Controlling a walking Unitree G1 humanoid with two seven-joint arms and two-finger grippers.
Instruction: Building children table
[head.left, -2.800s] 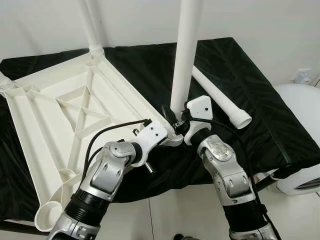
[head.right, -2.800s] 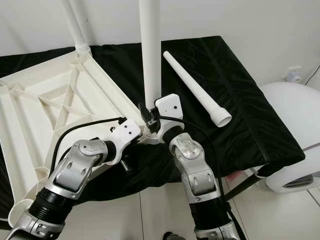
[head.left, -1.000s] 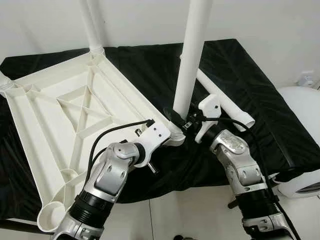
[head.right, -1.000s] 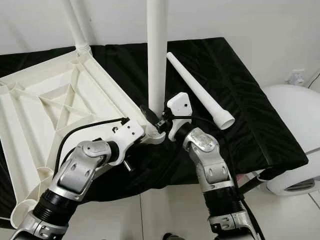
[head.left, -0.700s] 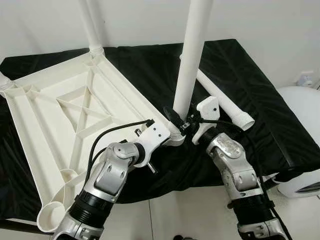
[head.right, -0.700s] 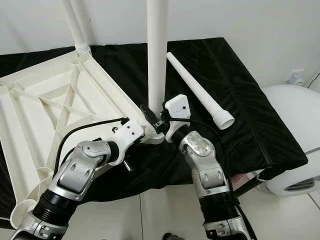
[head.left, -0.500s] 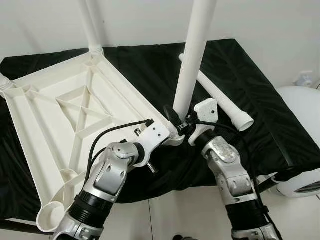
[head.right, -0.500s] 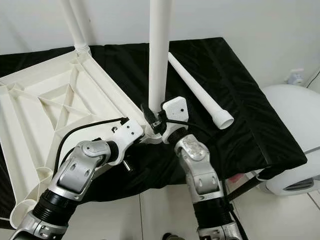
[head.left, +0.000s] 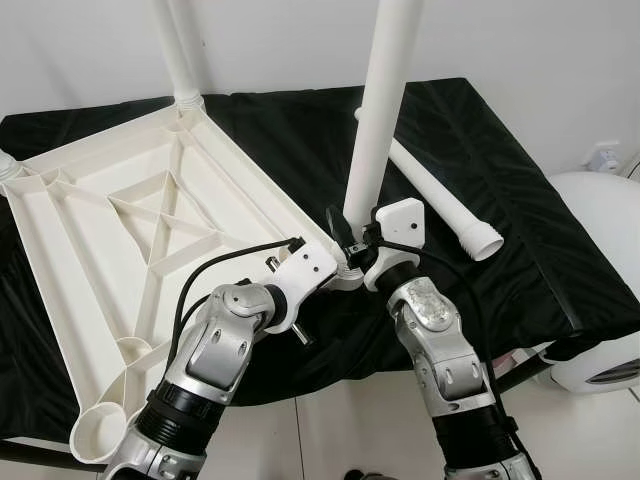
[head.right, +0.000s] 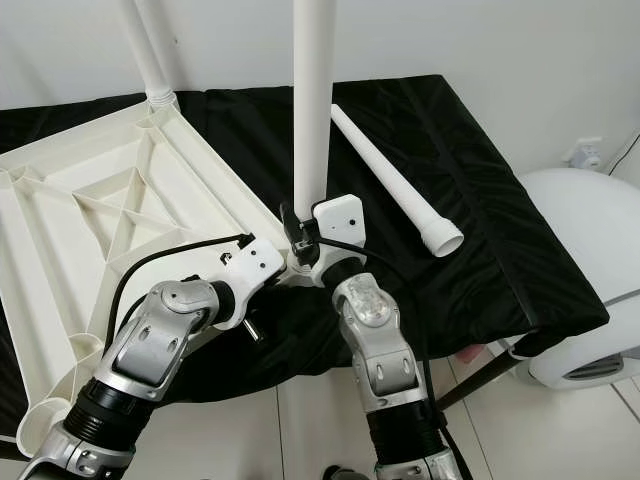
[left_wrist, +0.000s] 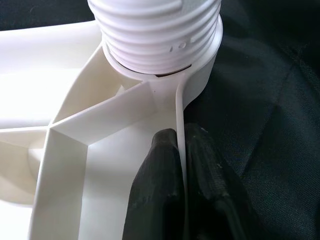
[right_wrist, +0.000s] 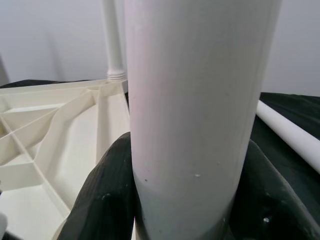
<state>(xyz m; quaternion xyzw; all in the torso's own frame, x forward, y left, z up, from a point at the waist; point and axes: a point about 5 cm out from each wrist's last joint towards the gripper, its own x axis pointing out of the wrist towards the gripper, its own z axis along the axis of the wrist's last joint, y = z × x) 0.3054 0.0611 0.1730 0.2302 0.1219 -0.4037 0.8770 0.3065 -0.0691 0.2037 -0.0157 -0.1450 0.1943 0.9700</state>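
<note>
- Right tool (right_wrist: 180, 200) is clamped around the upright white leg (head.left: 378, 120), near its base.
- Left tool (left_wrist: 182, 200) pinches the tabletop frame's (head.left: 110, 240) rim just below that leg's threaded socket (left_wrist: 157, 37).

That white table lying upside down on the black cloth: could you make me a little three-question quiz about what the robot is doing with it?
1. True or false: the left gripper pinches a thin rib of the tabletop.
2. What is the right gripper shut on?
A. the loose leg
B. the upright leg
C. the black cloth
3. Fill in: the upright leg stands at the tabletop's near ____.

Key: 1 true; 2 B; 3 corner.
</note>
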